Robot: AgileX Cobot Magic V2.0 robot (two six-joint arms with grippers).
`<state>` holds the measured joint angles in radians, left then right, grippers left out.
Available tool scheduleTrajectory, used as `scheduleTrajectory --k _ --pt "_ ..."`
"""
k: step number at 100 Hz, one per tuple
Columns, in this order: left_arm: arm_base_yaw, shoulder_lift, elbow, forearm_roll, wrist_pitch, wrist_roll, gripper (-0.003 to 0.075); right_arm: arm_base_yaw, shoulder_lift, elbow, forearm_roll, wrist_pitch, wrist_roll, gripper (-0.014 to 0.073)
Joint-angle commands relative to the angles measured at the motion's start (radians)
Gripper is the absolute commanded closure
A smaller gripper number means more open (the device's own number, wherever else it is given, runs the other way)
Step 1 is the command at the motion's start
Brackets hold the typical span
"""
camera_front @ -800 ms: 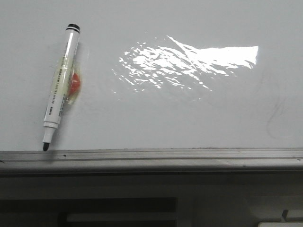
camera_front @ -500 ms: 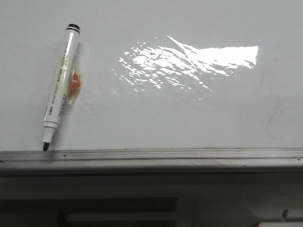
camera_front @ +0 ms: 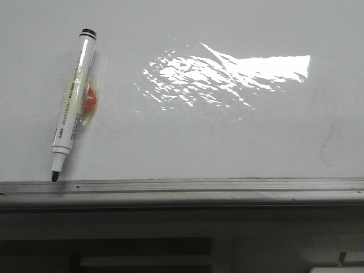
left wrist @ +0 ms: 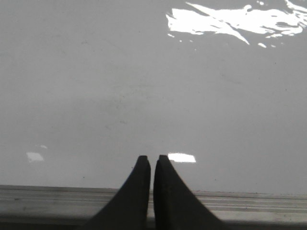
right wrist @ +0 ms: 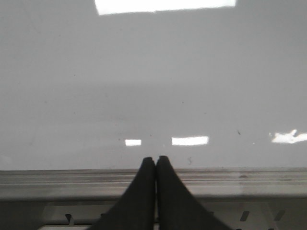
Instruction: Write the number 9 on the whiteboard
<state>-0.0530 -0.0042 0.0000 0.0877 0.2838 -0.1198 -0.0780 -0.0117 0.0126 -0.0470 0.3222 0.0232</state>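
Note:
The whiteboard (camera_front: 187, 142) is a glossy white board with a bright glare patch and a grey metal rail (camera_front: 182, 187) along its near edge. No drawn number 9 shows on it; only a faint grey curved smudge (camera_front: 330, 139) at the right. A white marker (camera_front: 72, 105) with a black tip lies uncapped at the board's left, tip near the rail, taped over an orange-red disc (camera_front: 89, 99). My left gripper (left wrist: 149, 158) is shut and empty over the board by the rail (left wrist: 48, 201). My right gripper (right wrist: 156, 159) is shut and empty above the rail (right wrist: 240, 179). Neither gripper shows in the front view.
Below the rail in the front view lies a dark recess with a pale ledge (camera_front: 142, 261). A slotted light surface (right wrist: 249, 215) lies below the rail in the right wrist view.

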Motion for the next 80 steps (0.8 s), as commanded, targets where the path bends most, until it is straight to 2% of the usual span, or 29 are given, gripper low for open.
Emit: scheduleTrajectory --k 1,44,72,80 --pt "-0.005 -0.028 0.020 0.005 -0.093 0.003 0.0741 -0.008 -0.014 0.028 -0.006 -0.018 -0.005 0.0661" --pt "-0.005 -0.028 0.020 0.005 -0.129 0.003 0.0741 -0.008 -0.014 0.028 -0.006 -0.039 -0.005 0.0661" --pt "-0.005 -0.028 0.020 0.005 -0.232 0.003 0.0741 -0.008 -0.014 0.028 -0.003 -0.183 -0.005 0.0661" --pt "-0.005 -0.028 0.020 0.005 -0.256 0.003 0.0741 -0.008 -0.014 0.028 0.002 -0.288 -0.005 0.0661"
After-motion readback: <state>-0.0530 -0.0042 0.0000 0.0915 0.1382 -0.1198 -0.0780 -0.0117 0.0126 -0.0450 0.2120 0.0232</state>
